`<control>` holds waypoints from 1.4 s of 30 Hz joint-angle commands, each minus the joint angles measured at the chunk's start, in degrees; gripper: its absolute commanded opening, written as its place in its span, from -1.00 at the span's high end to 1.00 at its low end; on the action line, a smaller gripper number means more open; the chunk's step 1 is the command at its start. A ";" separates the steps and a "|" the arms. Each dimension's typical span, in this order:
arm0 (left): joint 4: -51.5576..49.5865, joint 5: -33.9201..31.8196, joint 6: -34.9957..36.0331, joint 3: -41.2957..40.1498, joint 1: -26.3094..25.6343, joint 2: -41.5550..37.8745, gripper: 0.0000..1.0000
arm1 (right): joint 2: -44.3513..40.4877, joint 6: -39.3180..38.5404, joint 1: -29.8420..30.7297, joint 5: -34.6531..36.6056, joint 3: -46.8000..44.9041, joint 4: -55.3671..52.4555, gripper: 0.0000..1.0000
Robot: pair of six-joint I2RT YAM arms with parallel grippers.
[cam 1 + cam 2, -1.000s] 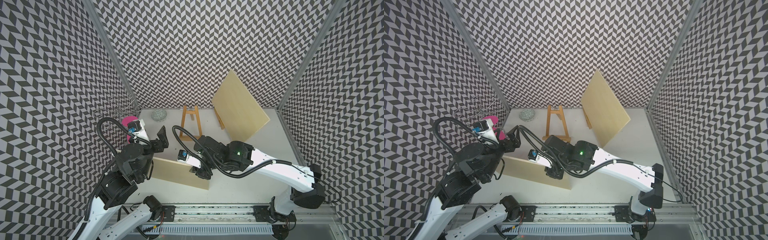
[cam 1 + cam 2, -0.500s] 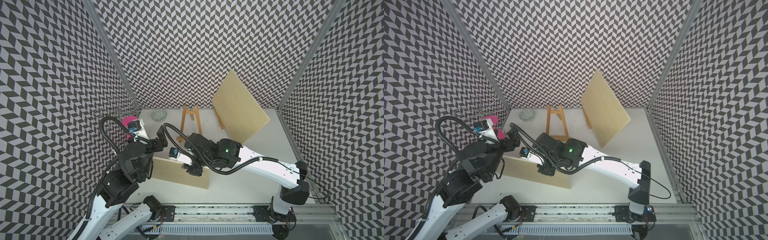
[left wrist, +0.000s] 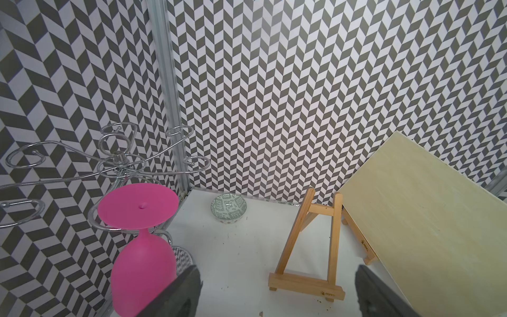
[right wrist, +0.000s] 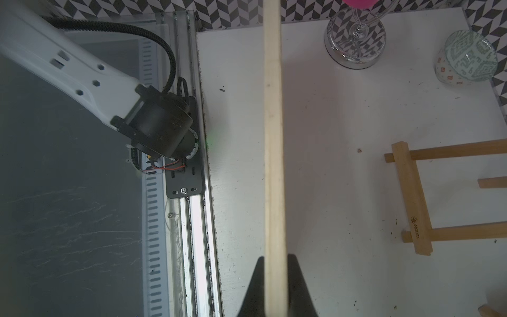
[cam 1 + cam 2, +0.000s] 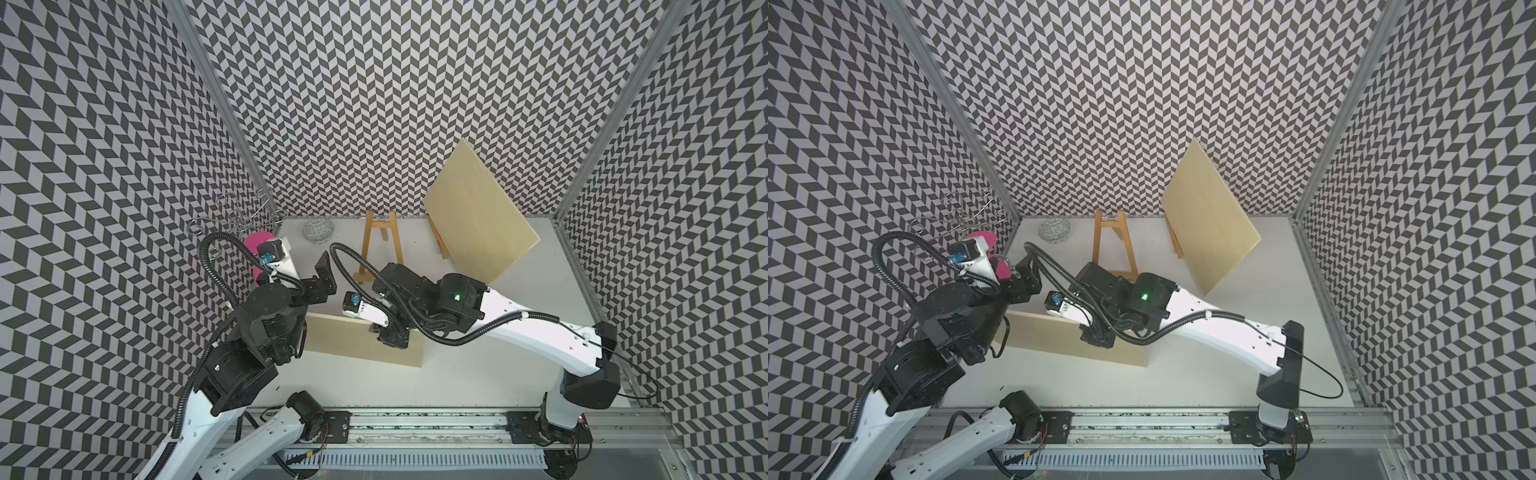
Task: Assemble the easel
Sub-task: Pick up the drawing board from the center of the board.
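A small pale wooden panel (image 5: pixel 353 347) (image 5: pixel 1054 338) stands tilted near the table's front left. My right gripper (image 5: pixel 392 338) (image 4: pixel 275 263) is shut on its upper edge, which shows edge-on as a strip (image 4: pixel 274 137) in the right wrist view. An empty wooden easel (image 5: pixel 380 245) (image 5: pixel 1113 249) (image 3: pixel 310 247) (image 4: pixel 411 197) stands at the back middle. A large pale board (image 5: pixel 478 216) (image 5: pixel 1212 220) (image 3: pixel 425 208) leans on a second easel at the back right. My left gripper (image 5: pixel 322 270) (image 3: pixel 277 270) hovers open and empty, left of the empty easel.
A pink goblet (image 3: pixel 140 238) (image 5: pixel 259 243) hangs upside down on a wire rack (image 3: pixel 118 159) in the back left corner. A patterned bowl (image 3: pixel 228 207) (image 5: pixel 318 230) (image 4: pixel 466 59) sits by the back wall. A metal rail (image 5: pixel 415 428) runs along the front.
My right gripper has closed on the small panel's upper edge, and the right arm has shifted a little left. The left arm has barely moved.
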 commanded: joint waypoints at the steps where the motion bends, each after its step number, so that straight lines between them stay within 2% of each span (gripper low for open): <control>1: 2.15 2.53 0.12 -0.13 0.27 0.13 -0.76 | -8.76 1.54 -4.79 3.42 -4.23 -2.01 1.00; 6: 4.57 5.99 0.01 -1.91 0.27 0.64 -0.76 | -18.97 2.17 -6.29 1.22 -15.28 4.68 1.00; 9: 5.97 8.28 -0.30 -2.31 0.27 1.90 -0.76 | -20.76 2.00 -6.29 1.20 -17.89 6.49 1.00; 12: 5.90 9.50 -0.61 -2.10 0.27 3.25 -0.76 | -18.62 1.97 -6.29 1.22 -16.93 5.23 0.97; 18: 6.94 8.81 -0.95 -3.00 0.27 3.03 -0.80 | -13.48 0.86 -6.29 0.64 -13.14 4.32 0.64; 24: 6.42 7.13 -0.35 -2.48 1.50 3.48 -0.83 | -6.13 -1.05 -6.46 2.13 -7.41 4.02 0.55; 28: 6.76 8.36 0.84 -2.47 5.01 3.16 -0.84 | -1.27 -2.30 -6.91 1.01 -1.99 4.08 0.55; 31: 6.59 13.03 1.35 -2.11 9.61 3.79 -0.84 | 1.86 -3.20 -7.23 1.23 1.91 2.29 0.61; 34: 6.31 18.65 1.23 -1.60 15.37 4.44 -0.84 | 3.76 -3.62 -8.34 1.14 3.47 0.44 0.80; 38: 7.77 24.58 1.14 -2.07 20.02 4.76 -0.84 | 3.04 -3.89 -8.80 0.34 4.59 1.40 0.90; 42: 7.69 26.98 0.88 -1.33 21.51 5.45 -0.84 | 0.61 -3.84 -9.01 -0.69 4.59 4.59 1.00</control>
